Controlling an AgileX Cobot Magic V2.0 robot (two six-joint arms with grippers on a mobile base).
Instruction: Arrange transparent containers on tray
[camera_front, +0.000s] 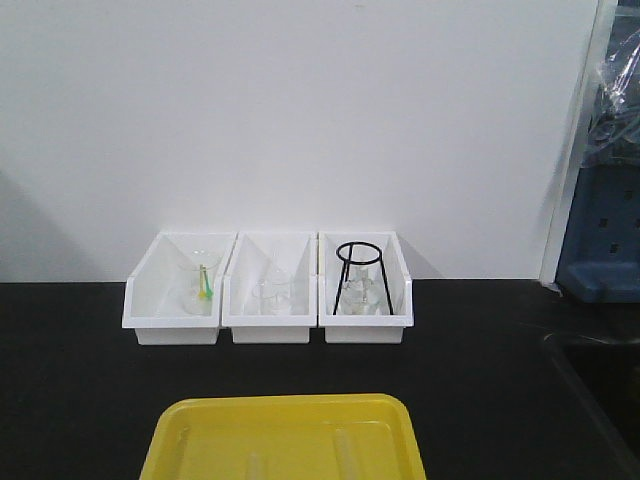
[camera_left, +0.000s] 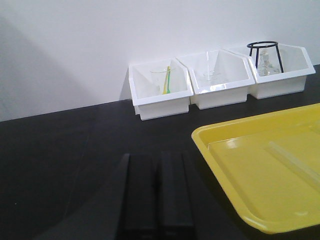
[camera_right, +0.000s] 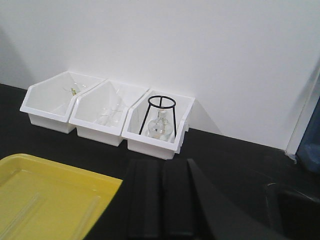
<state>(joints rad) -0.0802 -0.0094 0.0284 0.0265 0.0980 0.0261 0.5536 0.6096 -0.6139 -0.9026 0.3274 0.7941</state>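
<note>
The yellow tray (camera_front: 290, 403) lies at the near edge of the black bench. Two transparent containers lie flat in it, lengthwise and side by side: one on the left (camera_front: 255, 466) and one on the right (camera_front: 345, 450). The left wrist view shows one container (camera_left: 292, 160) inside the tray (camera_left: 207, 154). My left gripper (camera_left: 159, 157) hovers over the bench just left of the tray, shut on nothing. The right wrist view shows both containers (camera_right: 22, 212) (camera_right: 90, 215) in the tray (camera_right: 65, 170). My right gripper (camera_right: 161, 165) sits just right of the tray, shut and empty. Neither gripper appears in the front view.
Three white bins stand in a row against the wall. The left bin (camera_front: 178, 295) holds a beaker with a green stick, the middle bin (camera_front: 270, 300) clear glassware, and the right bin (camera_front: 365, 300) a black wire stand over a flask. A recessed basin edge (camera_front: 590, 390) lies at the right.
</note>
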